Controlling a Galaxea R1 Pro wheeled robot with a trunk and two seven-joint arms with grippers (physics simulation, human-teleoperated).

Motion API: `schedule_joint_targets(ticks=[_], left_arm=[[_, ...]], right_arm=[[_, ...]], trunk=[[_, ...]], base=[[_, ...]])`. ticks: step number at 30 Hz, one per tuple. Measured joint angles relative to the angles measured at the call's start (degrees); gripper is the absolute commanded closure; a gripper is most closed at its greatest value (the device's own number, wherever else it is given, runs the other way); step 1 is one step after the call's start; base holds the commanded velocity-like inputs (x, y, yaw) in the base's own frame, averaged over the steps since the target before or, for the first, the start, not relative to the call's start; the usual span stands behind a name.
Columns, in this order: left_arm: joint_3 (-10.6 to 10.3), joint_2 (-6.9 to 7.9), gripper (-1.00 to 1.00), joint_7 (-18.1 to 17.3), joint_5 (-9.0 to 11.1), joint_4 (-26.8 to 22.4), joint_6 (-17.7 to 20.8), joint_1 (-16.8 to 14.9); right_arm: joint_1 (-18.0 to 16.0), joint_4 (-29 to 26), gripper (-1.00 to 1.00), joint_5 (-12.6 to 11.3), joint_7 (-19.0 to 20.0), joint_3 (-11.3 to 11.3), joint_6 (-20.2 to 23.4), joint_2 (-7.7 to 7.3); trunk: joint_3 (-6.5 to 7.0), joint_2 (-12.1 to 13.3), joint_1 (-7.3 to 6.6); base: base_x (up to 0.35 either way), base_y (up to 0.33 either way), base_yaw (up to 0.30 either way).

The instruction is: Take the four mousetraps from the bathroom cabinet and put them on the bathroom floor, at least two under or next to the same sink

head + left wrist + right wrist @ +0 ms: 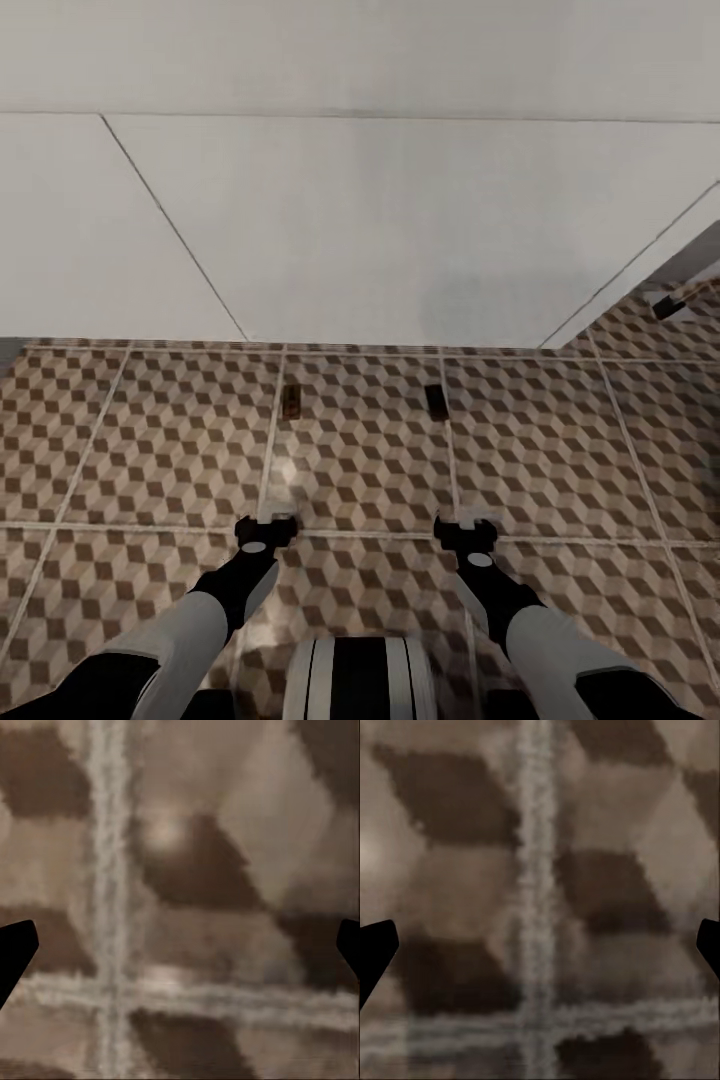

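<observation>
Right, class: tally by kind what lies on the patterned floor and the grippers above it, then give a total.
Mousetraps on the bathroom floor: 2, the left mousetrap and the right mousetrap
Grippers: 2, the left gripper and the right gripper
Total: 4

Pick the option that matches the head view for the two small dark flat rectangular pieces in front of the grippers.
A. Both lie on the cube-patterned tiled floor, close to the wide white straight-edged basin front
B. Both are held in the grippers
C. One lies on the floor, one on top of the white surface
A: both small dark flat rectangular pieces lie on the cube-patterned tiled floor, just before the white basin front, ahead of the open left gripper and right gripper.
</observation>
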Motion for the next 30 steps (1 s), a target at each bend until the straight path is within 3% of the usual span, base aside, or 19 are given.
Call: schedule_joint_targets(ticks=[17, 30], left_arm=[[0.00, 0.00, -1.00, -0.39, 0.00, 0.02, -0.12, 0.00], [0.00, 0.07, -1.00, -0.59, 0.00, -0.03, -0.48, 0.00]], right_arm=[[0.02, 0.00, -1.00, 0.00, 0.00, -0.03, 0.00, 0.00], [0.02, 0.01, -1.00, 0.00, 0.00, -0.01, -0.01, 0.00]], trunk=[[0.00, 0.00, -0.01], [0.00, 0.00, -0.03]], base=[[-0.322, 0.000, 0.000], [-0.075, 0.000, 0.000]])
